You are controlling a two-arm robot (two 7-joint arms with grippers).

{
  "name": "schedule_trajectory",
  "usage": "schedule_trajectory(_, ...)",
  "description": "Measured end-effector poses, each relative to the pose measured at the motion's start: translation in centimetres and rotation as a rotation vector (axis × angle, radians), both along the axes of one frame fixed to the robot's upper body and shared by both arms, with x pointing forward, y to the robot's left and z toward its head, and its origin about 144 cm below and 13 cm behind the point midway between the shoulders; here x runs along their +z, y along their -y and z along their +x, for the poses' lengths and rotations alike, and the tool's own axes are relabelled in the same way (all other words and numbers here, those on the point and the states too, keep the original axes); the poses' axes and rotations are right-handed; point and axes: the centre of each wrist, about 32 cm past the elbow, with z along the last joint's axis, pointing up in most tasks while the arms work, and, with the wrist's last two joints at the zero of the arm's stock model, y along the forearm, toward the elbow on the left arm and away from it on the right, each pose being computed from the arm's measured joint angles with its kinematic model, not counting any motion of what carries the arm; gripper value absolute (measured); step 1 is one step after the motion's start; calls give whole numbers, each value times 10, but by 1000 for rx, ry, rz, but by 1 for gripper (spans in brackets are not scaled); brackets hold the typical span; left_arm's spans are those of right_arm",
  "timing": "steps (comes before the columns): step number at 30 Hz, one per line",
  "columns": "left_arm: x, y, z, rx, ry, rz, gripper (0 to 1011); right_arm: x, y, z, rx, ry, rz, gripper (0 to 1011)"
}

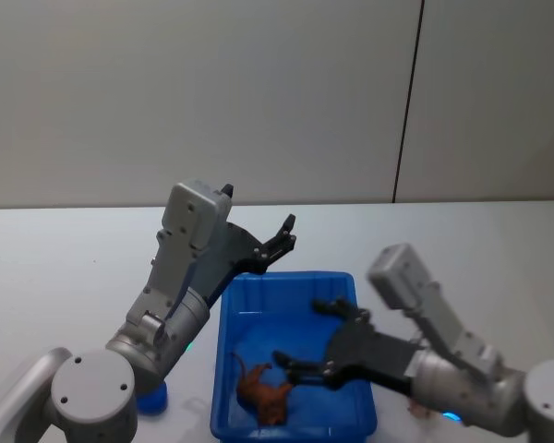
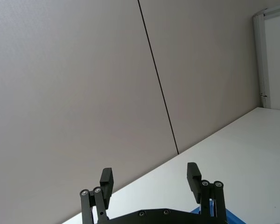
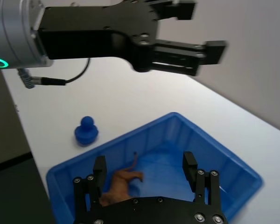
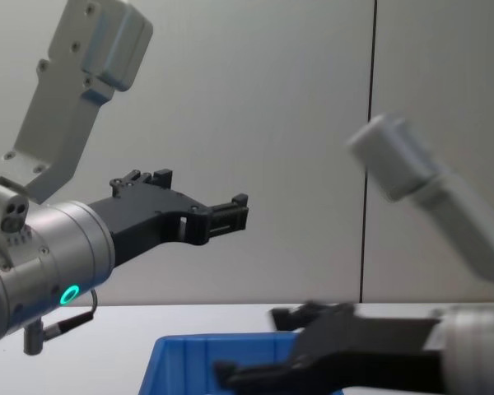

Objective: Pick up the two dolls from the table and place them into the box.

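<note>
One orange doll (image 1: pixel 263 395) in box (image 1: pixel 300 277); one blue doll (image 3: pixel 86 130), seemingly, beside.

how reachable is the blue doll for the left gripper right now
Probably yes: the blue doll stands uncovered on the table beside the box; the open left gripper hangs raised nearby.

A plain pale grey wall (image 1: pixel 212 92) fills the background, split by one thin dark vertical seam (image 1: pixel 408 101). A white door frame (image 2: pixel 260 56) adjoins it. The light is soft and even.
</note>
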Motion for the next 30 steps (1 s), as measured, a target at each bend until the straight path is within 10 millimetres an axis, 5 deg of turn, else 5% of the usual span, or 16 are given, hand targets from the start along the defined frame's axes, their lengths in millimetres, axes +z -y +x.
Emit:
schedule_trajectory(20, 0, 0, 0, 0, 0, 0, 1001, 7, 100, -65, -295, 53, 21, 1001)
schedule_trajectory(30, 0, 0, 0, 0, 0, 0, 1001, 1, 124, -93, -347, -24, 12, 1001)
